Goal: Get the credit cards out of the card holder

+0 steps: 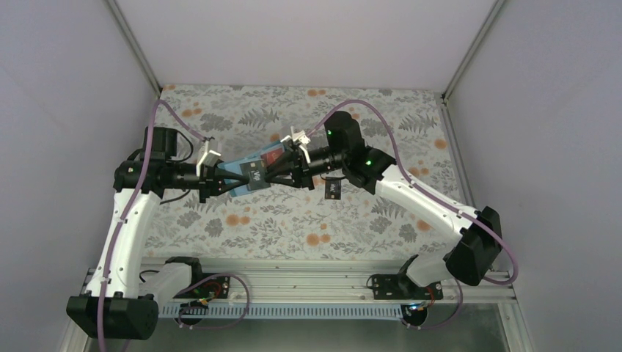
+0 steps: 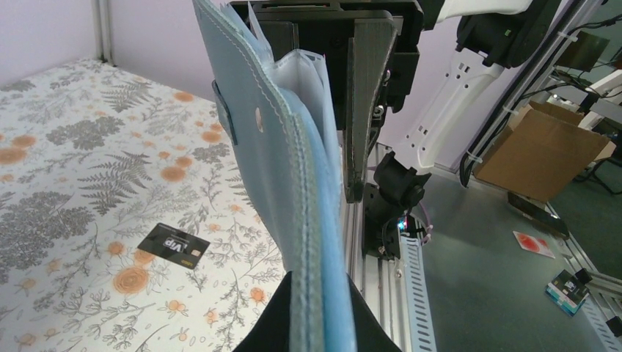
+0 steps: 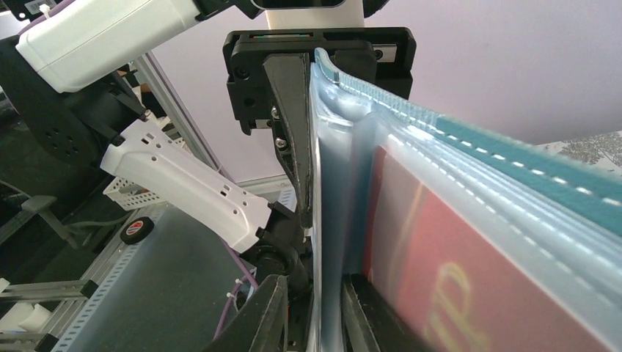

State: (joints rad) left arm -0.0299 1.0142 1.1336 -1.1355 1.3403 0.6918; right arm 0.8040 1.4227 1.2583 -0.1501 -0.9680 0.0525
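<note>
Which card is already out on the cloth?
The black card, lying flat on the cloth; the red card sits pocketed inside the raised holder.

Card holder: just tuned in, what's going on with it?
The left arm holds the card holder in the air above the floral cloth. The left gripper is clamped on one end. The right gripper has its fingers either side of a clear pocket leaf at the other end, though I can't tell if it's pinching. The black card lies on the cloth, and a red card sits inside a pocket.
</note>
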